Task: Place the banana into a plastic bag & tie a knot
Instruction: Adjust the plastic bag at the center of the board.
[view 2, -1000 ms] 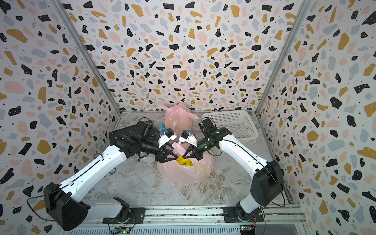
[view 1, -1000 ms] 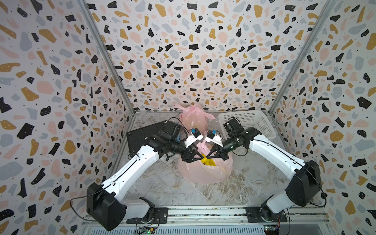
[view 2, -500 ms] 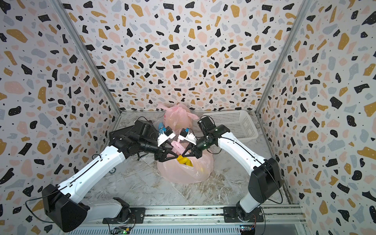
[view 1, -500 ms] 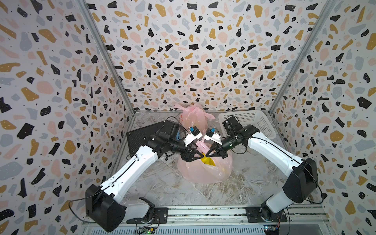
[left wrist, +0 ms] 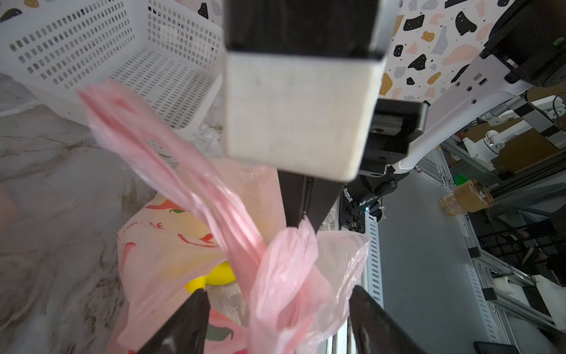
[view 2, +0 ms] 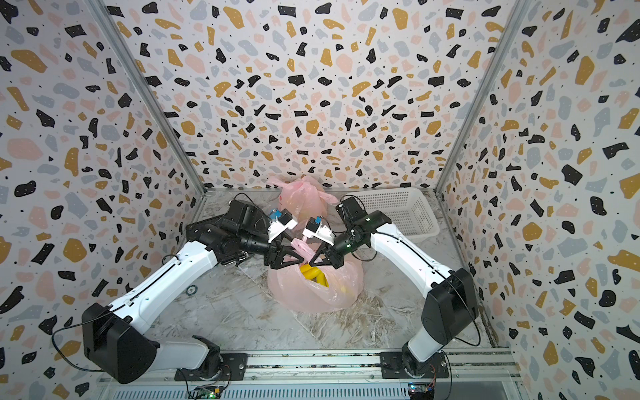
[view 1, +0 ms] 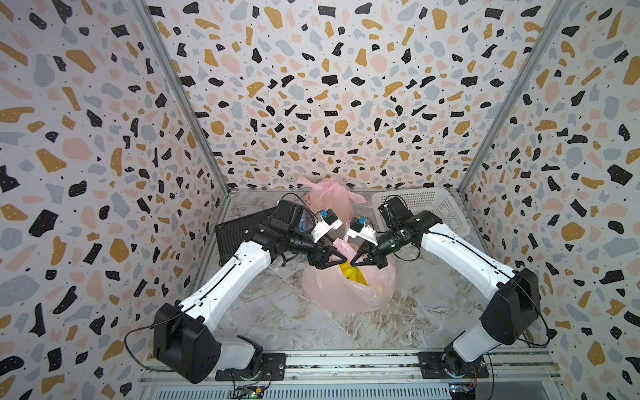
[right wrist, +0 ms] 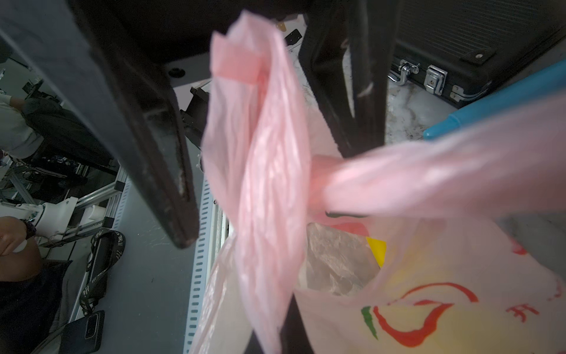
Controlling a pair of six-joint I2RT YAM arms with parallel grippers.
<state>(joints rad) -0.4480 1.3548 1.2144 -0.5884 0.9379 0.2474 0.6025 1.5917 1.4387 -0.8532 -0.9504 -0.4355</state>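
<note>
**Pink bag with the banana, held between two grippers**

The plastic bag (view 1: 346, 294) stands in the middle of the marble table (view 1: 277, 322). A white basket (view 1: 433, 207) stands behind it, toward the right side. The bag is thin, pink and half transparent, with a red and green print on its side. The banana (view 1: 351, 273) lies inside. Its yellow shows through the mouth, which is not closed, in both top views.

Above the mouth the two handles cross each other. The twisted handle (left wrist: 171, 171) runs away as a narrow pink rope, and it is blurred in both wrist views. The wrinkled handle (right wrist: 260, 153) is pinched by the right gripper (view 1: 353, 264), whose fingers are pressed together on it. The left gripper (left wrist: 277, 294) has its jaws wide apart around the crossing. The plastic passes between them, and neither finger presses it.
</note>
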